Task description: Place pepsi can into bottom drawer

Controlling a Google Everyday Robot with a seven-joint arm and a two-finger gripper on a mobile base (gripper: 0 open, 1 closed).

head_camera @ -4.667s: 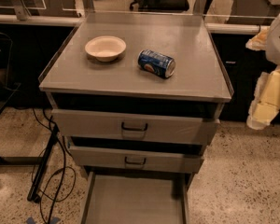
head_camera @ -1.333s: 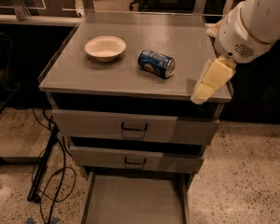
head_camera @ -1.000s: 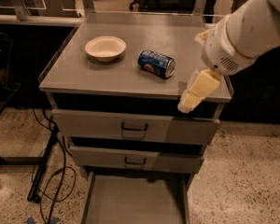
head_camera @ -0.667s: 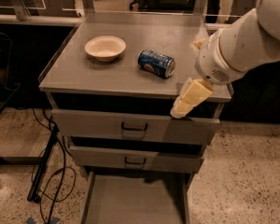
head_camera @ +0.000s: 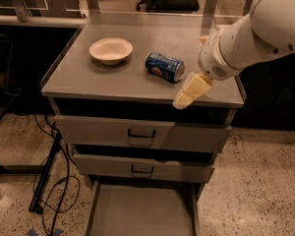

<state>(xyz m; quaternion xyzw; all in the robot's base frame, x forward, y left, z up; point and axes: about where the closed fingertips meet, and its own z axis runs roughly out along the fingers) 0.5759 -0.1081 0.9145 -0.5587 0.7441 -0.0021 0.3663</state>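
The blue pepsi can [head_camera: 164,67] lies on its side on the grey cabinet top [head_camera: 113,77], right of the middle. The bottom drawer [head_camera: 142,211] is pulled out at the foot of the cabinet, its flat grey floor bare. My gripper [head_camera: 186,98] hangs from the white arm [head_camera: 250,33] that reaches in from the upper right. Its cream-coloured tips sit over the front edge of the cabinet top, just right of and in front of the can, apart from it.
A cream-white bowl [head_camera: 111,50] stands on the cabinet top at the left. The two upper drawers [head_camera: 141,134] with dark handles are slightly ajar. Black cables [head_camera: 51,181] trail on the speckled floor at the left. Desks and chair legs stand behind.
My arm has swung in from the right and moved leftward and down toward the can. The can, bowl and drawers have not moved.
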